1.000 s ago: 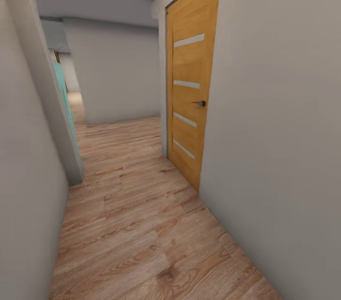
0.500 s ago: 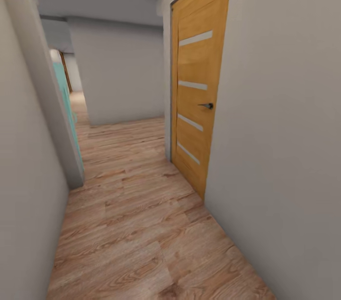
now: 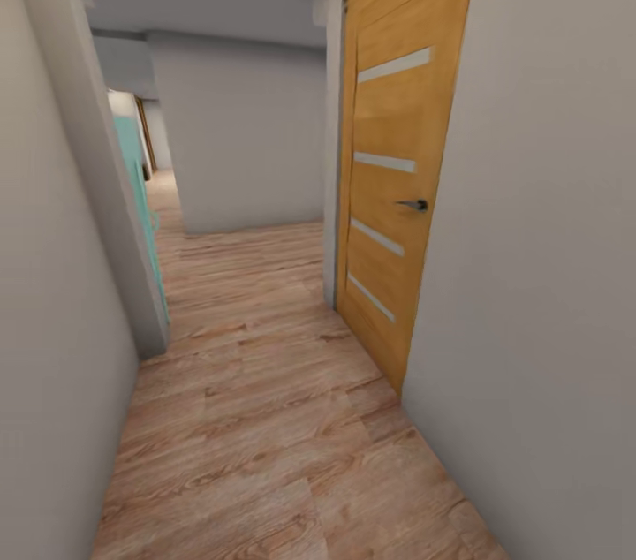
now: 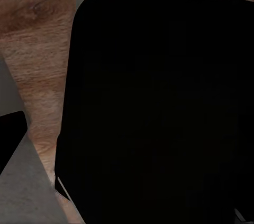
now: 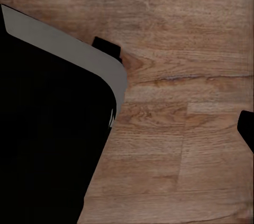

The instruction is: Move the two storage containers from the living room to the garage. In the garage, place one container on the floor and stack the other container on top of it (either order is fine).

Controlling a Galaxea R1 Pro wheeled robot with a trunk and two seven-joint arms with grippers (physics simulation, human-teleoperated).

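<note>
The head view looks down a narrow hallway with one wood plank floor [image 3: 265,419], bare grey walls on both sides, one orange-brown door and one teal panel. The door [image 3: 397,189] stands shut in the right wall [image 3: 548,277], filling the upper right of centre; it carries four pale horizontal slats and one dark lever handle [image 3: 413,205]. The left wall [image 3: 44,321] runs along the left edge and ends at a corner post in the lower left of centre, behind which the teal panel [image 3: 141,189] shows as a thin upright strip. Straight ahead, in the upper middle, a grey end wall [image 3: 247,145] closes the passage, with an opening to its left where the planks run on past the teal strip. The floor between the two side walls lies bare from the bottom edge up to the end wall. Both wrist views look down on the same planks, each beside a large black rounded body with a grey rim [image 4: 159,102] [image 5: 47,128]. Neither storage container can be seen, and whether either gripper's fingers are apart or together cannot be told.
</note>
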